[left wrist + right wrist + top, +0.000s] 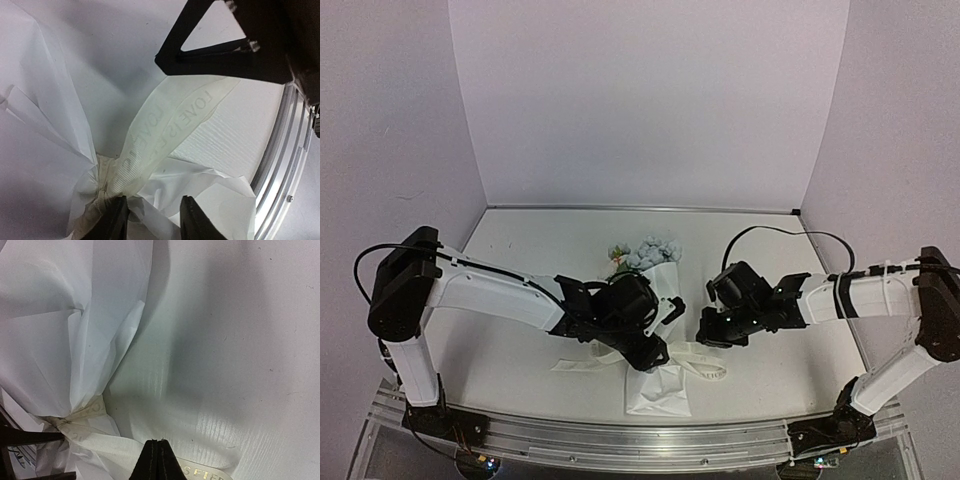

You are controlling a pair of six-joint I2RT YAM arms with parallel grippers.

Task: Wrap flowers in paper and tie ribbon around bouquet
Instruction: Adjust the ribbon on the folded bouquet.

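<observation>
Bouquet [658, 388]: light, soft, easily crushed. We judged the waist, bound by the ribbon [170, 125], the safest hold. The left gripper [152, 212] straddled it, grip indeterminable; the right gripper [157, 452] was clenched.

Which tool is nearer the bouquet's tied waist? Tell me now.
Left. The left tool hangs right over the waist of the bouquet; the right tool sits off to its right, shut above the ribbon.

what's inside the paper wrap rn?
Pale blue and white blooms stick out of the far end of the paper. The stems are hidden by it, so they can't be checked. Outside, the ribbon circles the pinched waist.
</observation>
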